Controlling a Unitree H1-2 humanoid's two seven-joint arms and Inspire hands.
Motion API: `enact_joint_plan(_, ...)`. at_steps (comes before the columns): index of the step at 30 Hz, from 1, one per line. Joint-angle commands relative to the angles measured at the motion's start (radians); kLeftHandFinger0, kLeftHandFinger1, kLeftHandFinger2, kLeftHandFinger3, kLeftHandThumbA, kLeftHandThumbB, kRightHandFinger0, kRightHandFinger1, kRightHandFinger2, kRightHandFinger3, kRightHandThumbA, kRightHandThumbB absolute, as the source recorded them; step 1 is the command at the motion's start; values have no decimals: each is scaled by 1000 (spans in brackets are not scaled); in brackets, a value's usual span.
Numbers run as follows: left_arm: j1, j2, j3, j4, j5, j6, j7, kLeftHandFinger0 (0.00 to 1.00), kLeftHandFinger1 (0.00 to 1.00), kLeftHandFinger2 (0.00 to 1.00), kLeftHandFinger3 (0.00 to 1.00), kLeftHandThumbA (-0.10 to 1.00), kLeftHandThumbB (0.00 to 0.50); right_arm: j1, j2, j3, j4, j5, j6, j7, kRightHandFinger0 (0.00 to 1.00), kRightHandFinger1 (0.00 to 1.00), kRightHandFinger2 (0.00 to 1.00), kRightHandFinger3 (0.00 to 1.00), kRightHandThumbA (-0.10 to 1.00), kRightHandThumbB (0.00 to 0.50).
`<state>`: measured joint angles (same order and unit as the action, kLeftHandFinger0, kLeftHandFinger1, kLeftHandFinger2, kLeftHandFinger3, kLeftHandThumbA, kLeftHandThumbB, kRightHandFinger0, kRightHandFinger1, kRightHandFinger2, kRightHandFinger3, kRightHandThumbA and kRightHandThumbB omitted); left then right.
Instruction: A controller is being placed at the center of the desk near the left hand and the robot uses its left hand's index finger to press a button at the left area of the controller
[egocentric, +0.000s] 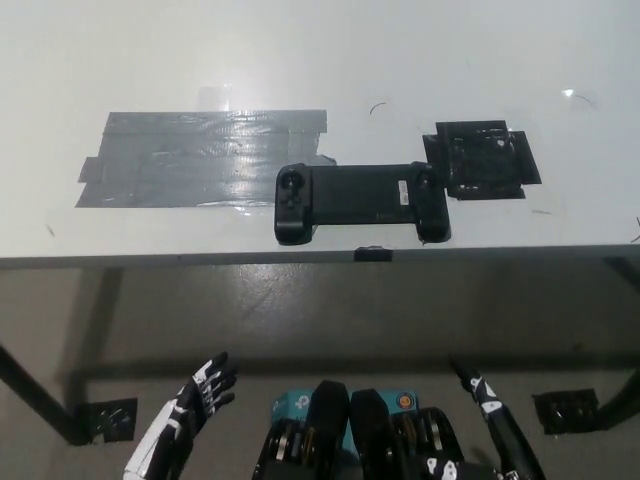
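Observation:
A black controller (360, 201) lies flat near the front edge of the white desk (320, 80), long side across the view, with a round stick on its left grip (292, 186). My white left hand (188, 410) hangs low at the bottom left, below the desk edge and far from the controller, fingers spread and holding nothing. At the bottom right my black right hand (490, 405) also sits below the desk, fingers extended and holding nothing.
A wide patch of grey tape (200, 157) covers the desk left of the controller. A black taped patch (482, 160) lies just right of it. The desk's front edge (320, 259) runs across the middle, with floor below.

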<state>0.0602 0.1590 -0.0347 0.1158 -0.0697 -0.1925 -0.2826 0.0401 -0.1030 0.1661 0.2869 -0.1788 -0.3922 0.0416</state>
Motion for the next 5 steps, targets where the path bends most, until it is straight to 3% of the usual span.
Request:
enact_joint_plan(1,15,-24,20,-16,83,-143,94,1000,1000,1000,1000,1000,260,18,-4,5,-10,17,-78,1,1000,1000,1000,1000,1000,302)
enact_joint_plan(5,22,-41,14,-7,99,-188,102,1000,1000,1000,1000,1000,235,35,-5,3,-16,13,-78,-3,1000,1000,1000,1000,1000,306)
